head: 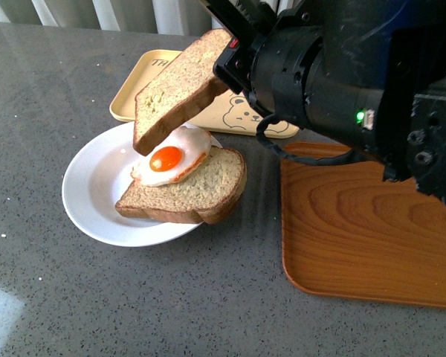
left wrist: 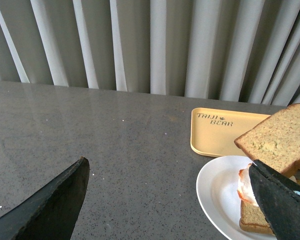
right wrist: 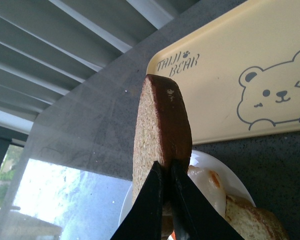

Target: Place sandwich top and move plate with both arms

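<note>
Sandwich top, front view: hangs tilted, its low corner just above the fried egg on the plate. Left wrist view: my left fingers spread wide and empty, the plate beside one. Right wrist view: my right fingers pinch the crust edge. Let go at this tilt, I judge the slice could slide off the egg onto the bench.

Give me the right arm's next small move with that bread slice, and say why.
Probably lower the right claw slightly while levelling the sandwich top onto the fried egg. The claw pinches the slice's crust edge. The slice hangs tilted above the egg and the lower bread slice on the white plate, apparently not resting yet.
</note>
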